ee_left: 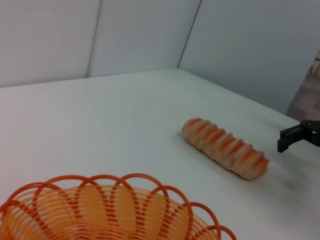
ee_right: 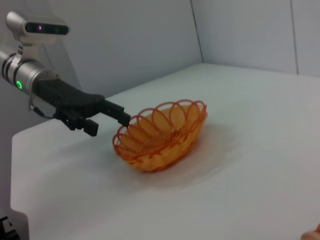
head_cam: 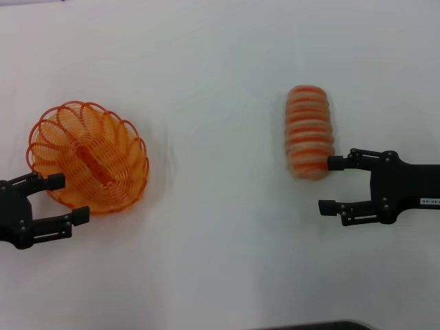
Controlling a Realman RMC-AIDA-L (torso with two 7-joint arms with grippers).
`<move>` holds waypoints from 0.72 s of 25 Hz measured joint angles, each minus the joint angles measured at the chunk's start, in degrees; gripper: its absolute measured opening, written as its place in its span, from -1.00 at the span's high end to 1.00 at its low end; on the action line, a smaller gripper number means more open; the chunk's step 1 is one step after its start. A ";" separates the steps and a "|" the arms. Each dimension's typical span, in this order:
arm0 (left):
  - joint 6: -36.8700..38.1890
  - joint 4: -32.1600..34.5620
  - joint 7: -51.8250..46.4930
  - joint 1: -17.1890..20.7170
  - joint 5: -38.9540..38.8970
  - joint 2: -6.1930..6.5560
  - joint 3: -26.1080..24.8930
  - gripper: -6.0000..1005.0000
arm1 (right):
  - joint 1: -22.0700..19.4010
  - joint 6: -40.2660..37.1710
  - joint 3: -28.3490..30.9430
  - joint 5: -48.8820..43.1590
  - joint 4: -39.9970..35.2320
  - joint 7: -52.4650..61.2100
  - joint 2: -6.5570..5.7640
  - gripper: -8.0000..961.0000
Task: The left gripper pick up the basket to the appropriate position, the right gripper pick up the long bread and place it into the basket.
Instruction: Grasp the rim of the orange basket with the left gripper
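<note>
Both arms are holding still near their targets, and neither grasp looks made yet. The left gripper (head_cam: 65, 199) is sitting at the near rim of the basket (head_cam: 89, 157), jaws spread, one finger touching or just over the looped rim and the other just beside the basket's near side; from the right wrist view the basket (ee_right: 161, 134) is resting on the white surface (head_cam: 220, 261), so the pick-up step is only beginning. On the other side, the right gripper (head_cam: 330, 184) is holding still with its jaws spread beside the near end of the long bread (head_cam: 309, 132), which is lying on the surface well apart from the basket; its upper finger is hovering clear of that end. Next, the left jaws probably need to close on the rim, while the right ones need to straddle the loaf before squeezing.
</note>
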 joint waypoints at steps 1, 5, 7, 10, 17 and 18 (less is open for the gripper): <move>-0.08 -0.02 0.00 0.01 0.01 0.00 -0.05 -0.74 | 0.07 0.14 0.02 -0.18 0.00 0.03 0.07 -0.96; -0.11 -0.02 0.00 0.01 0.02 0.00 -0.05 -0.74 | 0.15 0.28 0.05 -0.48 0.00 0.07 0.17 -0.96; -0.11 -0.02 -0.01 0.01 0.03 0.00 -0.03 -0.74 | 0.21 0.28 0.06 -0.65 0.00 0.18 0.18 -0.96; -0.14 -0.02 -0.01 0.06 0.03 0.00 -0.19 -0.74 | 0.18 0.28 0.12 -0.68 0.00 0.21 0.18 -0.96; 0.67 0.24 -0.14 -0.13 -0.93 0.00 -2.59 -0.74 | 0.17 0.20 0.64 -0.53 0.01 0.20 0.19 -0.95; 0.92 0.24 -0.42 -0.37 -1.42 0.04 -3.72 -0.74 | 0.20 0.09 0.97 -0.48 0.01 0.19 0.21 -0.95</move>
